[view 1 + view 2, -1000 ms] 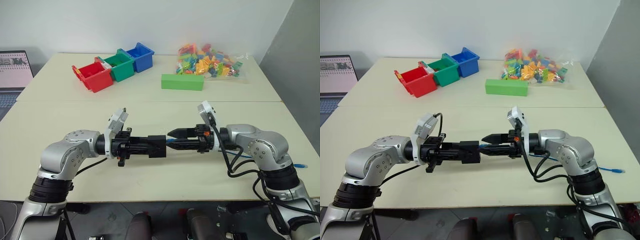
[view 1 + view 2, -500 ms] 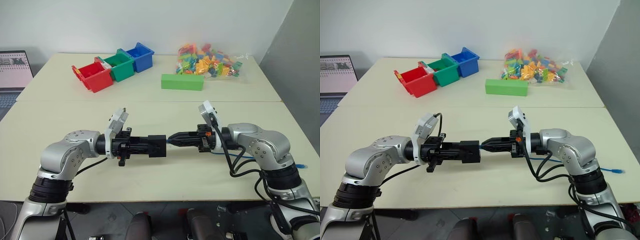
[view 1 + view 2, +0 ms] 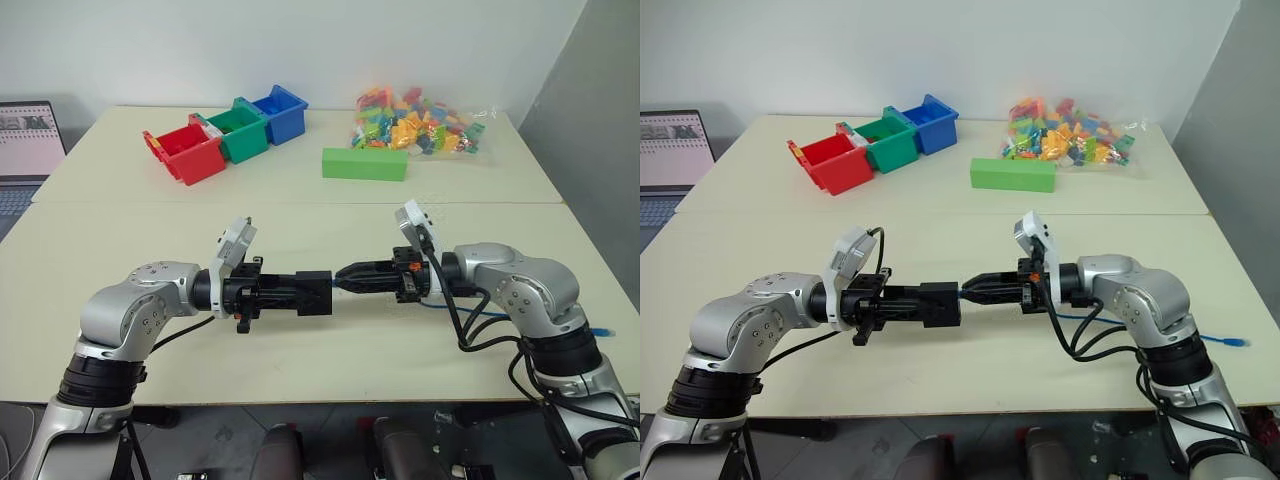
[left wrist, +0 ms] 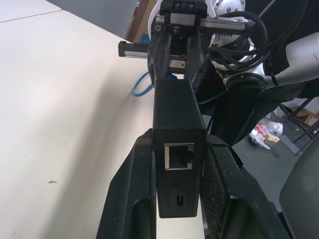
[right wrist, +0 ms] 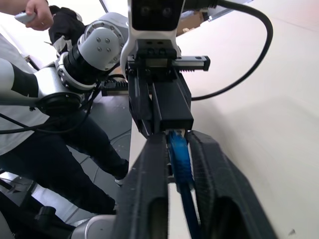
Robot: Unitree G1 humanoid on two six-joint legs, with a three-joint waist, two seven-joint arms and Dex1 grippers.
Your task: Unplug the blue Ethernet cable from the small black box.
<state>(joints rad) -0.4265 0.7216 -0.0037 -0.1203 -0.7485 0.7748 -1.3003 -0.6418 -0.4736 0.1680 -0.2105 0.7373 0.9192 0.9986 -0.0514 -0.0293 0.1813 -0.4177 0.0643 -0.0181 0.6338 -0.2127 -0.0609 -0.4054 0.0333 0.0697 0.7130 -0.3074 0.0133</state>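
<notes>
bracing the small black box (image 4: pixel 178 149) above the surface (image 3: pixel 300 330), the left gripper (image 3: pixel 300 292) stays clamped on its two sides so the socket end faces the right gripper (image 3: pixel 352 277). the right gripper's fingers (image 5: pixel 149 199) sit narrowly along the blue ethernet cable (image 5: pixel 180 164) just behind the plug, still seated in the box, ready to pull. a second ago these fingers stood wider; they then closed in.
</notes>
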